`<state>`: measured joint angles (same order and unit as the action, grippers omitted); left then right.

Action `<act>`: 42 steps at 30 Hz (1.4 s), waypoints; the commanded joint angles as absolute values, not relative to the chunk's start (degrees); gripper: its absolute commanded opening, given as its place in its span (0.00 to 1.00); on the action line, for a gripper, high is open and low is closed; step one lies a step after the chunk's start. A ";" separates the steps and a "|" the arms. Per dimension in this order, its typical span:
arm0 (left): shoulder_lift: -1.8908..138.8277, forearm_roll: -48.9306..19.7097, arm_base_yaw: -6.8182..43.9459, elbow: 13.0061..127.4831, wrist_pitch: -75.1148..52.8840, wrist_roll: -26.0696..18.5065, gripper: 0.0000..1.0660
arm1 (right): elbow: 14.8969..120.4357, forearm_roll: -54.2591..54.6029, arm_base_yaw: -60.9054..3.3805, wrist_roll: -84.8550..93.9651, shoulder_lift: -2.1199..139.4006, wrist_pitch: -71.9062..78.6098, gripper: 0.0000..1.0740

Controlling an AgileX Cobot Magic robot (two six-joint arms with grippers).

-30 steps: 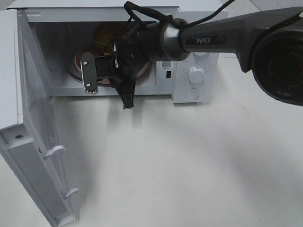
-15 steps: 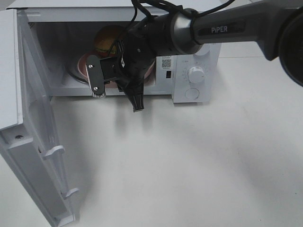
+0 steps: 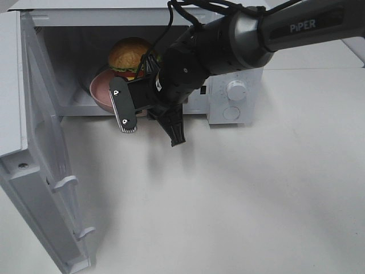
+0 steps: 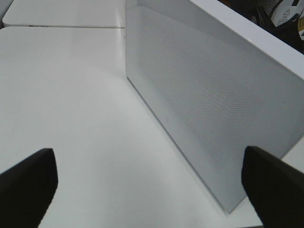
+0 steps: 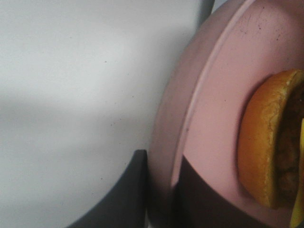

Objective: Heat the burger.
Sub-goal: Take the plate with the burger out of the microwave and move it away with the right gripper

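The burger [image 3: 128, 56] stands on the round pink plate [image 3: 100, 91] inside the open microwave [image 3: 234, 91], at the left of the chamber. My right gripper [image 3: 151, 130] reaches in from the right at the opening. Its black finger [image 3: 122, 108] overlaps the plate's front rim. The right wrist view shows the plate's rim [image 5: 190, 109] running between two dark fingers [image 5: 128, 194], with my right gripper [image 5: 161, 202] shut on it and the burger's bun [image 5: 263, 142] close by. My left gripper [image 4: 152, 190] is open and holds nothing beside the microwave's door.
The microwave door [image 3: 40, 171] swings out to the left and reaches the table's front edge. Its perforated panel [image 4: 204, 95] takes up the right part of the left wrist view. The control panel with white knobs [image 3: 235, 90] is right of the chamber. White tabletop [image 3: 228, 200] lies in front.
My right arm has shifted right and toward the front of the opening. The burger and plate, half hidden behind the gripper before, now show clearly. The left gripper has not moved.
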<state>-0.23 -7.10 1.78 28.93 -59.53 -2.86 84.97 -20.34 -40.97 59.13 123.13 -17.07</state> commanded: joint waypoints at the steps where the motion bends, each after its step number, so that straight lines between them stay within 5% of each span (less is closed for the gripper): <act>1: -1.43 -7.05 1.55 28.82 -59.42 -2.69 0.92 | 81.76 -21.83 -40.74 59.19 118.89 -11.63 0.00; 42: -1.43 -7.05 1.55 28.82 -59.42 -2.69 0.92 | 36.73 -22.23 -40.74 58.27 79.64 -0.63 0.00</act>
